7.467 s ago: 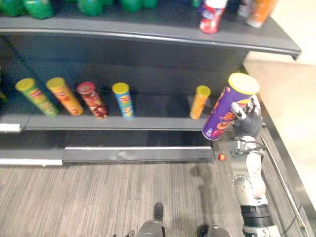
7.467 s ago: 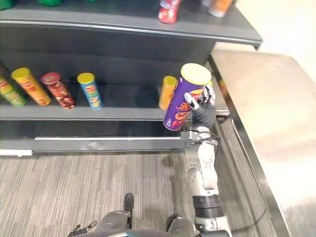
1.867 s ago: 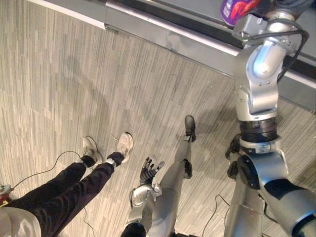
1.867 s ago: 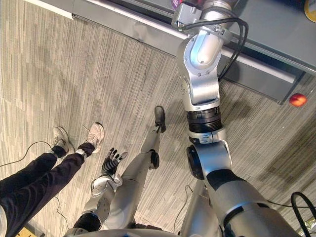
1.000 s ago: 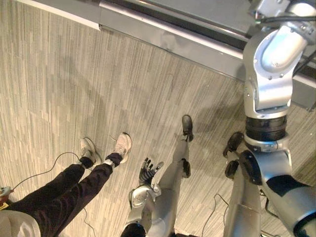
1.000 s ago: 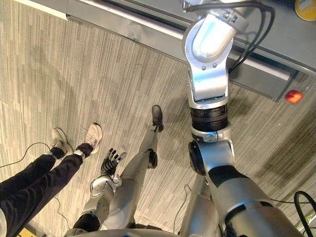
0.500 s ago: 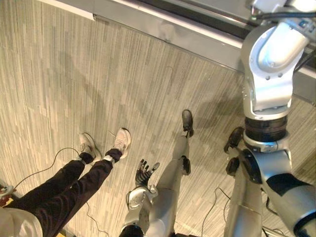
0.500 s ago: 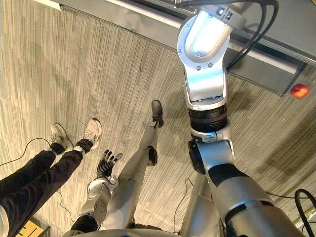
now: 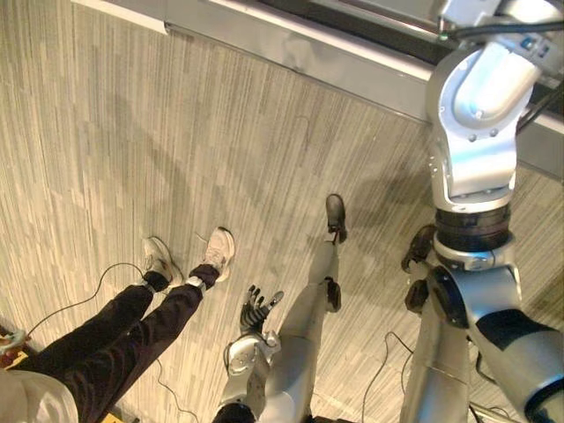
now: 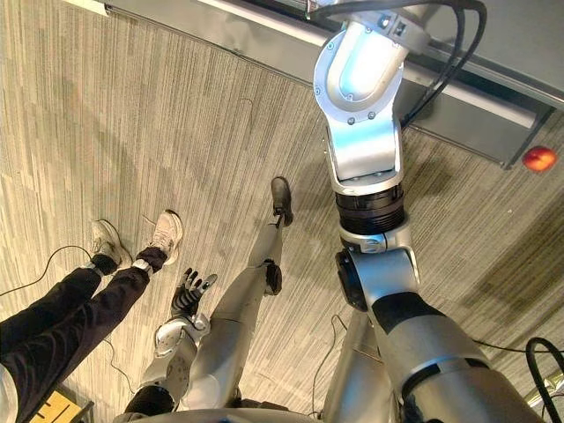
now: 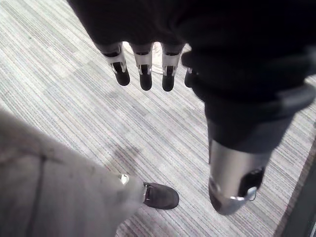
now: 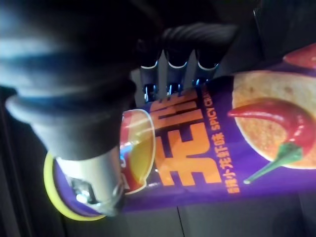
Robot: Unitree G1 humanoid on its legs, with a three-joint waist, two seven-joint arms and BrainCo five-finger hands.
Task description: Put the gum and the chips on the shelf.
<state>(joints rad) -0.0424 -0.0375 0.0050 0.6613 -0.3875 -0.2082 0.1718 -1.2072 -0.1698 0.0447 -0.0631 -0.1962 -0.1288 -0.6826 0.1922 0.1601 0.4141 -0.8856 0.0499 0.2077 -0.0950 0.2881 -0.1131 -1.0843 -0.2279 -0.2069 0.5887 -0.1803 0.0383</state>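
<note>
The right hand [image 12: 84, 84] is clamped on the chips can [image 12: 222, 148], a purple tube printed with a red chilli and a round crisp. In the right wrist view 3 fingers [image 12: 175, 74] come down over the can's far side and curl against its wall just above the orange lettering. The thumb [image 12: 91, 180] presses on the near side, close to the yellow lid [image 12: 49, 190]. So the can lies crosswise between fingers and thumb. Its lidded end juts out past the thumb, and the long printed part of the tube runs off the other way. Below the can is a dark grey surface with 1 thin seam. I cannot tell whether the can touches it or hangs just above it.

In the eye views the right arm reaches up past the grey shelf base [image 9: 352, 62]. A small red-orange ball [image 10: 538, 159] lies on the floor [image 9: 132, 132] beside that base.

The left hand [image 9: 255, 310] hangs low at the robot's side over the wood-grain floor. Its fingers [image 11: 144, 74] are straight and slightly spread, holding nothing.

A person stands just to the robot's left in dark trousers [image 9: 115, 326] and 2 pale shoes [image 9: 218, 253], near the left hand but not touching it.
</note>
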